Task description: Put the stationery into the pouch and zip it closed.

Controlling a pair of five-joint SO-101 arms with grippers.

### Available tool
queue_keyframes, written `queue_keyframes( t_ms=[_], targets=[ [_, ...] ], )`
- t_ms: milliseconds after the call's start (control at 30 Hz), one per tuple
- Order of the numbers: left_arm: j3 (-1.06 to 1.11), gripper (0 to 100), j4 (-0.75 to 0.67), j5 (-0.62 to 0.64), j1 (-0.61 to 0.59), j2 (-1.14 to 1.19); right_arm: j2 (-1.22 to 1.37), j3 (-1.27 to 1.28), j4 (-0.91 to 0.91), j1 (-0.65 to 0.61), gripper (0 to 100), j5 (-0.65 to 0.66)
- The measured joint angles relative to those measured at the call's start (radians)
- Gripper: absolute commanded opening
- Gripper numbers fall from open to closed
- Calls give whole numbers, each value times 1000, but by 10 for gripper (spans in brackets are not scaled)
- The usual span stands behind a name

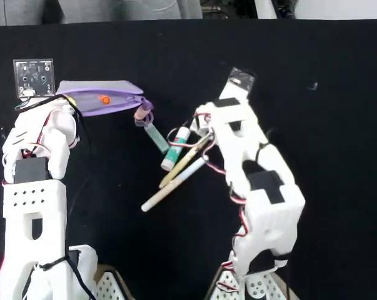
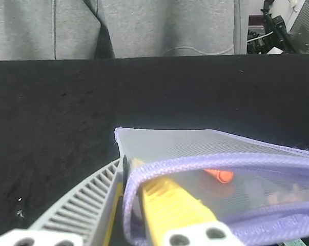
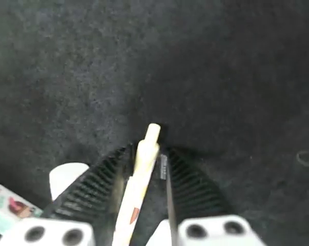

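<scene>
Arms: two, white, side by side. One stands at the left of the high view and the other right of centre.

Left gripper: closed down on the pouch's end. The yellow jaw is inside the mouth and the grey ribbed jaw is outside against the wall. In the high view this is at the upper left.

Pouch: one, purple-trimmed with clear ribbed sides, at the upper left of the high view, stretching right from the left gripper. The zip edge gapes where the jaw goes in.

Inside the pouch: one orange piece, seen through the wall.

Pink bit: one, at the pouch's right tip. Can't tell what it is.

Right gripper: narrowed to a slit, both ribbed jaws pressed on one yellowish pen near its upper end. It sits centre frame in the high view.

Loose stationery on the black table: three pieces, bunched at centre between the arms.
- Teal marker: one, just below the pink bit, slanting down to the right.
- Glue stick: one, white and green, touching the marker's lower end and beside the held pen.
- White pen: one, just below the yellowish pen and roughly parallel to it, its low end toward the lower left.

Pen-like sticks: two in all, one gripped and one lying free.
</scene>
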Motion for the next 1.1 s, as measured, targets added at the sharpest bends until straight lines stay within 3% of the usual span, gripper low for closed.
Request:
queue_keyframes(
  t_ms=[133, 533, 700, 1100],
  targets=[
    [0, 28, 0, 0, 0, 0, 60, -91, 75, 0, 11, 66],
    [0, 28, 0, 0, 0, 0, 95, -238, 247, 23, 11, 86],
    [0, 28, 0, 0, 0, 0, -32, -239, 249, 29, 11, 97],
    [0, 28, 0, 0, 0, 0, -459, -239, 238, 20, 11, 258]
  ],
)
